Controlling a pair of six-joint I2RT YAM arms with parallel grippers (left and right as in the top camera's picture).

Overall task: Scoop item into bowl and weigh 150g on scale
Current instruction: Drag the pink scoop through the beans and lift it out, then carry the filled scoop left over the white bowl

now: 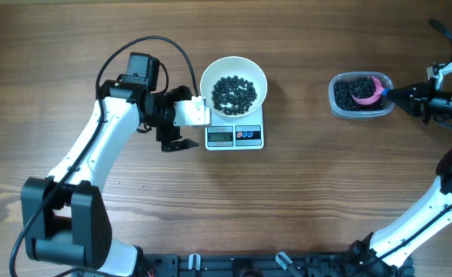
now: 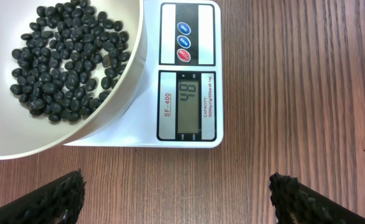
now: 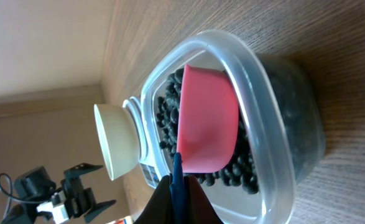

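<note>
Nearest the right wrist camera, the right gripper (image 3: 177,202) is clamped tight on the blue handle (image 3: 177,177) of the pink scoop (image 3: 207,118). The scoop's cup sits down in the tub (image 3: 275,106) among the beans (image 3: 168,121). How full the cup is cannot be told from this side. The handle's long axis runs straight back from the cup into the gripper, pointing away from the bowl (image 1: 209,77). In the overhead view the bowl stands on the scale (image 1: 234,137), well apart from the tub and toward the robot's left, with bare tabletop (image 1: 303,177) between. A layer of beans covers the bowl's floor. The right arm is plainly the nearer one to the tub, and it alone has the scoop. Any load would therefore have to travel leftward across that gap, cup kept level and leading, handle trailing. The left gripper (image 2: 176,196) hangs just beside the scale on its far side from the tub, spread fully wide and holding nothing, its wrist camera looking at the display (image 2: 190,102). The display seems to show only two digits, so the bowl is probably short of the target and more scoops look needed.
</note>
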